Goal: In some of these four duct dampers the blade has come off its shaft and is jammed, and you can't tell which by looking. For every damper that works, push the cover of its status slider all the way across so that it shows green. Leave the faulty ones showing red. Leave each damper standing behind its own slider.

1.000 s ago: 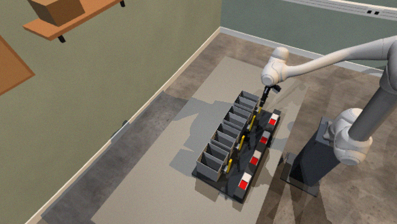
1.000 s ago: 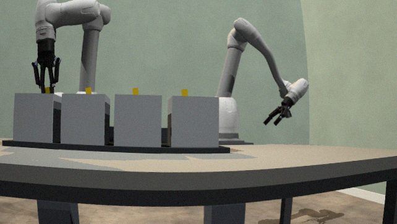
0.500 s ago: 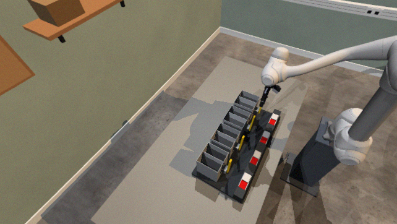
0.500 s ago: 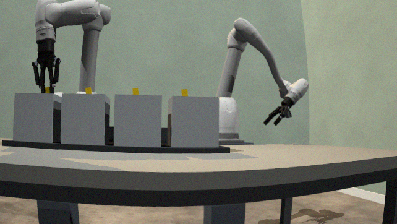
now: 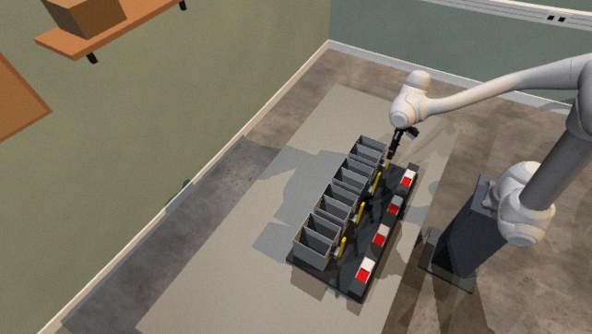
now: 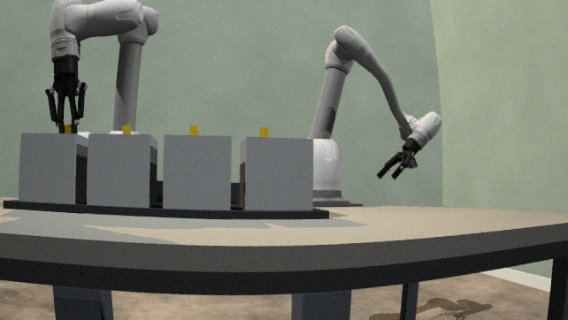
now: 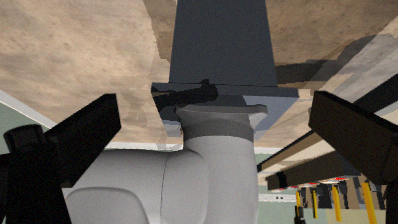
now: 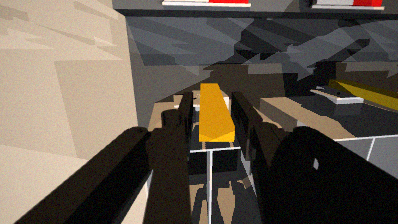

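We see four grey open-topped boxes, the dampers [image 5: 311, 251] [image 6: 197, 172], standing in a row on a dark board [image 5: 323, 280] [image 6: 265, 215] on the table [image 5: 207, 277] [image 6: 265, 258]. Each has a yellow handle on its slider side, and its own slider lies across the board from it. From the top we find all four sliders showing red: the near slider [image 5: 362, 276], the second slider [image 5: 379, 239], the third slider [image 5: 393, 208] and the far slider [image 5: 406, 181], each with its cover beside the red patch.

We observe the right claw [image 5: 389, 158] [image 6: 67, 132] [image 8: 212, 106] pointing down at the far damper, its fingers slightly parted. They stand on either side of the far yellow handle [image 5: 387, 163] [image 6: 68, 128] [image 8: 215, 112], and we note that it grips nothing.

We find the left claw [image 6: 387, 176] [image 7: 214, 109] spread fully open and empty, tilted downward in the air, well apart from the row of dampers
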Controlling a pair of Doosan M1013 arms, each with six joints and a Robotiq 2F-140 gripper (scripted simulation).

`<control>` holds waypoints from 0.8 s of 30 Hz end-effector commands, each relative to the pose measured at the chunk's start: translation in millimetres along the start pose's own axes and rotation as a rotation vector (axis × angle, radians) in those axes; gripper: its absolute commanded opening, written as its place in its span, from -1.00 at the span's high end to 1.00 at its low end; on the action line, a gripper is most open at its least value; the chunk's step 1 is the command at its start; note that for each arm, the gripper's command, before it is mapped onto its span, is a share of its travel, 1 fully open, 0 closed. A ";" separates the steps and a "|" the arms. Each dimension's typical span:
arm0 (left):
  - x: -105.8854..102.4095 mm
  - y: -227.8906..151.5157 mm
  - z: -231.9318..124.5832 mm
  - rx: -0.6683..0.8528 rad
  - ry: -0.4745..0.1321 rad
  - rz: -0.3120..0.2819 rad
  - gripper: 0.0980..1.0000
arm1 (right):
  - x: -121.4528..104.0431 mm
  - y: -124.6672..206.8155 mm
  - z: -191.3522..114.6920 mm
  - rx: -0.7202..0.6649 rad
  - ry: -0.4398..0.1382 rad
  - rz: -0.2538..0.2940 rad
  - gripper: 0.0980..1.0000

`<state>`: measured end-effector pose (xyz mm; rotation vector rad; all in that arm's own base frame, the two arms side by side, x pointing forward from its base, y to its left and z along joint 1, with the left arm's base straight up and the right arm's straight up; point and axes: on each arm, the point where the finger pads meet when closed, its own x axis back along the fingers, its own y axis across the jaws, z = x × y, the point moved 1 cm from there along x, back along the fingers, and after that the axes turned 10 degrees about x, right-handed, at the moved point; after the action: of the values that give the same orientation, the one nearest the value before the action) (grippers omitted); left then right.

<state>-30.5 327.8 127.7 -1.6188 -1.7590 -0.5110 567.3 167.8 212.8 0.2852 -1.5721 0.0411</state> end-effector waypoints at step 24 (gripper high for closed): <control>0.4 -0.1 0.0 0.000 0.001 0.000 -1.00 | 0.7 0.2 -0.4 0.000 -0.001 0.000 0.78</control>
<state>-30.5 327.8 127.7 -1.6188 -1.7590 -0.5110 567.3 167.8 212.9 0.2852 -1.5722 0.0411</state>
